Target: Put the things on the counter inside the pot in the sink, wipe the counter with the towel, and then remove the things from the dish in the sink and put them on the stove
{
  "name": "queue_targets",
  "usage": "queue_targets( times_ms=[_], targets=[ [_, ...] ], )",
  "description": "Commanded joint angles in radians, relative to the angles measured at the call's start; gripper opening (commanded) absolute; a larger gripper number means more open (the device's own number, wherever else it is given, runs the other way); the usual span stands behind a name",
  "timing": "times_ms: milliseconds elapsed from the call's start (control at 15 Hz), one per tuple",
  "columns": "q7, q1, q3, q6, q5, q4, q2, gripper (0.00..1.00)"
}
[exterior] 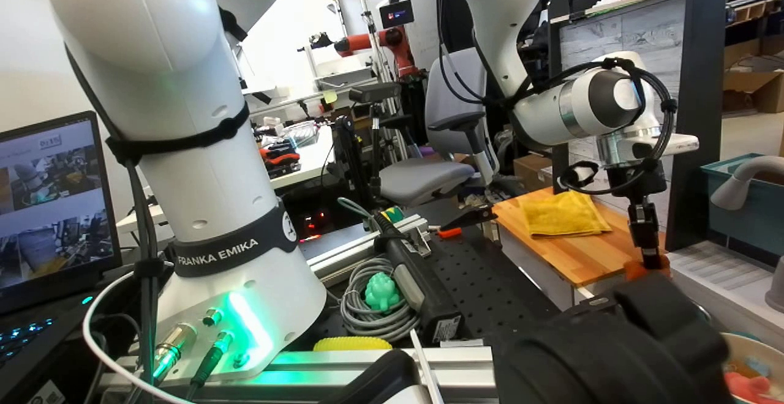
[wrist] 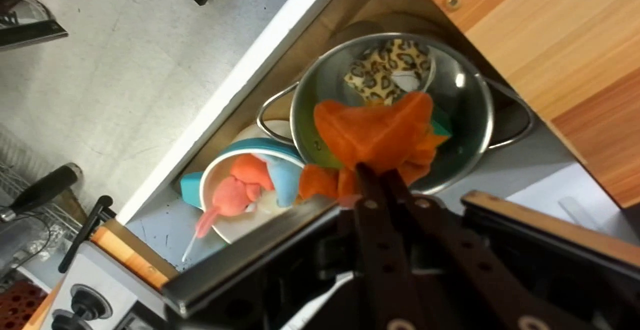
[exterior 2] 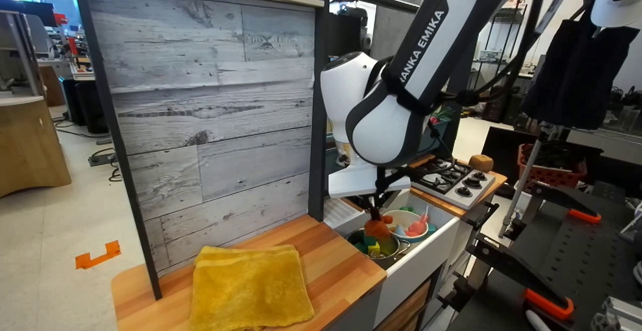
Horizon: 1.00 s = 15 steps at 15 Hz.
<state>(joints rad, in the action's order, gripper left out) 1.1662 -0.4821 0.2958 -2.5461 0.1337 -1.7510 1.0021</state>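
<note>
A wooden counter point(exterior 2: 341, 258) lies to one side of the gripper point(wrist: 378, 172), with a folded yellow towel point(exterior 2: 251, 291) on it. A tall grey plank panel point(exterior 2: 210, 95) rises along the counter, apart from the gripper. In an exterior view a black object point(exterior: 612, 349) in the foreground hides much of what lies below the tool. Under the gripper, in the white sink point(exterior 2: 421, 263), sits a metal pot point(wrist: 467, 120) with a leopard-print piece point(wrist: 385, 65) in it; an exterior view also shows a yellow block point(exterior 2: 373, 250) inside. Just beside the pot is a dish point(wrist: 237, 227) holding a pink toy point(wrist: 230, 197) and a blue piece point(wrist: 285, 180); in the wrist view a pot handle overlaps its rim. Beyond the dish from the gripper stands the stove point(exterior 2: 454, 183).

The fingers point down, pinched together on an orange soft toy point(wrist: 377, 135) over the pot's mouth; whether it touches the pot cannot be told. In the wrist view its broad, two-cornered end points away from the fingertips, and a rounded lobe juts toward the dish. It is bunched, so its long axis is unclear.
</note>
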Motion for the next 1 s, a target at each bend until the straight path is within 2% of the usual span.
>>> queue_targets(
  times_ms=[0,133,267,467,533,600,667,733,867,933],
  targets=[
    [0.047,0.006,-0.012,-0.012,0.015,-0.024,-0.016,0.37],
    [0.068,-0.008,-0.009,-0.044,0.022,-0.044,-0.037,0.52],
    [0.049,-0.007,-0.034,-0.113,0.019,-0.071,-0.073,0.67],
    [0.064,-0.046,-0.048,-0.279,0.006,-0.078,-0.096,0.88],
    [0.039,-0.034,-0.083,-0.314,-0.016,-0.07,-0.106,0.97],
    [-0.002,-0.016,-0.129,-0.333,-0.031,-0.037,-0.098,0.87],
    [-0.042,0.001,-0.172,-0.345,-0.037,-0.007,-0.087,0.89],
    [-0.091,0.03,-0.234,-0.327,-0.051,0.035,-0.069,0.85],
    [-0.196,0.073,-0.339,-0.268,-0.084,0.141,-0.01,0.89],
    [-0.254,0.093,-0.389,-0.232,-0.107,0.194,0.021,0.95]
  ],
)
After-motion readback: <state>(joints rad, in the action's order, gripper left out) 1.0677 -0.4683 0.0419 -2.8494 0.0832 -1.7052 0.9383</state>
